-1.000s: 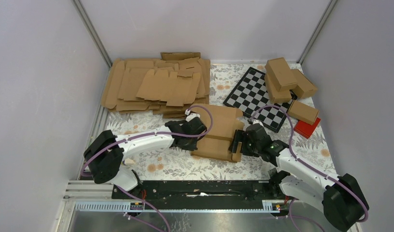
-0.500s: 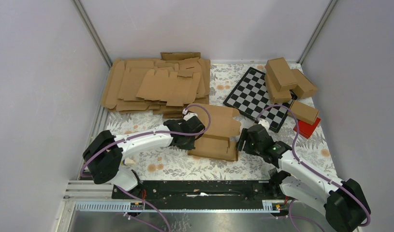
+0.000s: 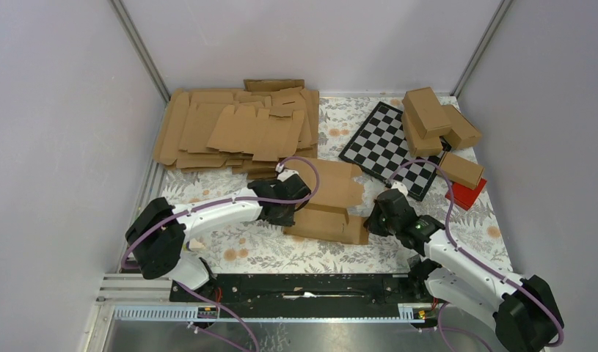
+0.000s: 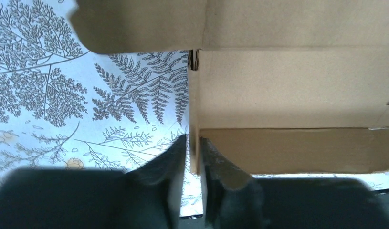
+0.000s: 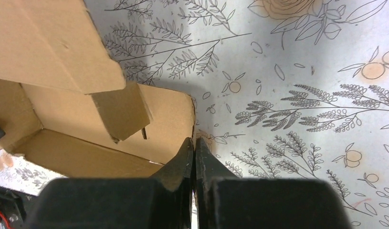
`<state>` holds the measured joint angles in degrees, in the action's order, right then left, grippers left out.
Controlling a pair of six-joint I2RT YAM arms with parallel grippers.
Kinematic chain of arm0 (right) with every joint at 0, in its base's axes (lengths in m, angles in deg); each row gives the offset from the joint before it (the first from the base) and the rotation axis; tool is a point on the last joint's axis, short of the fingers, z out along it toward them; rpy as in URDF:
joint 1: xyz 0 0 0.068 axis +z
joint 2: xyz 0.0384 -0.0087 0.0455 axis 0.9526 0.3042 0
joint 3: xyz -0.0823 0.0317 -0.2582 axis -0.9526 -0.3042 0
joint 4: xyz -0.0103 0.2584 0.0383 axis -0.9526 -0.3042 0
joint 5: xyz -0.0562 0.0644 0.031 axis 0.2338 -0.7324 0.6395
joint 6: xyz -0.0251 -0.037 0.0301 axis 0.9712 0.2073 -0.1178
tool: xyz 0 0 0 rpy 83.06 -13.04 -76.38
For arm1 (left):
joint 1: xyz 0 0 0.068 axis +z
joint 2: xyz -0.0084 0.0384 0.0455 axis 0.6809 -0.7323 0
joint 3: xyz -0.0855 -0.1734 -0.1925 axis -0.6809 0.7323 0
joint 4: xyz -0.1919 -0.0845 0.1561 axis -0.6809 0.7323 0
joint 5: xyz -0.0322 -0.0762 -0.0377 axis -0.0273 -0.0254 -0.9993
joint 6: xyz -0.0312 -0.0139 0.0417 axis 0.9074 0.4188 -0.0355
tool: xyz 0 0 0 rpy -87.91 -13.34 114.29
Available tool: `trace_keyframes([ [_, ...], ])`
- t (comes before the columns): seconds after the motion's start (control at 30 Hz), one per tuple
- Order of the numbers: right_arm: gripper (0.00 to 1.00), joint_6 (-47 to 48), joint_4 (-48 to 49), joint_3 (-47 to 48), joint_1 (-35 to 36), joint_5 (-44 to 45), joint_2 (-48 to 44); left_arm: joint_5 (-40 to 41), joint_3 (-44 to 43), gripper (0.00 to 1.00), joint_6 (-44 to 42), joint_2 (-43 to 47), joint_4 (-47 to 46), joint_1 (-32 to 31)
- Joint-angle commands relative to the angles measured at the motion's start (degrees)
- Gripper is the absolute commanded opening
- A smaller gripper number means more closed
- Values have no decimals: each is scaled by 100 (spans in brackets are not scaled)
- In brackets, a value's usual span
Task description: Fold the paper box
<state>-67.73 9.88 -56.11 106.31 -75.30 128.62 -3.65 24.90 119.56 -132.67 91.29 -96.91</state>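
Observation:
The paper box (image 3: pixel 329 209) is a half-formed brown carton lying on the floral cloth between the two arms, its flaps spread toward the back. My left gripper (image 3: pixel 293 214) is at the carton's left end. In the left wrist view its jaws (image 4: pixel 194 140) stand a little apart, with the edge of the box wall (image 4: pixel 288 90) in the narrow gap. My right gripper (image 3: pixel 370 220) is at the right end. In the right wrist view its jaws (image 5: pixel 194 141) are shut on the edge of the end flap (image 5: pixel 168 119).
A heap of flat brown blanks (image 3: pixel 237 128) lies at the back left. A checkerboard (image 3: pixel 389 147) sits behind the right arm. Folded cartons (image 3: pixel 435 117) and a red block (image 3: pixel 468 194) stand at the back right. Grey walls close in both sides.
My right gripper has closed from wide open onto the box's right end flap. The left jaws have eased apart slightly. The box's near side has stayed at about the same height.

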Motion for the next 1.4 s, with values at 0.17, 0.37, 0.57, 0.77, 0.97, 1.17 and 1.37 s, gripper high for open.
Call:
trace_keyframes([
  [0.17,0,170,-320,385,32,-234,-165,335,-555,66,-858,484,26,-163],
  [0.37,0,233,-278,431,28,-189,1,-3,-669,95,-2066,972,-896,-950],
  [0.57,0,227,-271,474,29,-253,-64,-239,-1235,99,-3009,-34,-1575,-1903],
  [0.77,0,137,-275,475,34,-339,-139,-47,-1777,95,-3176,-1182,-1603,-2325],
  [0.97,0,90,-277,456,27,-370,-247,138,-1809,82,-2943,-1595,-1641,-2319],
  [1.17,0,70,-274,445,34,-421,-235,251,-1800,52,-2335,-1734,-1657,-2027],
  [1.37,0,53,-272,404,31,-427,-318,-648,-1168,38,-1415,-1353,-2326,-1357],
])
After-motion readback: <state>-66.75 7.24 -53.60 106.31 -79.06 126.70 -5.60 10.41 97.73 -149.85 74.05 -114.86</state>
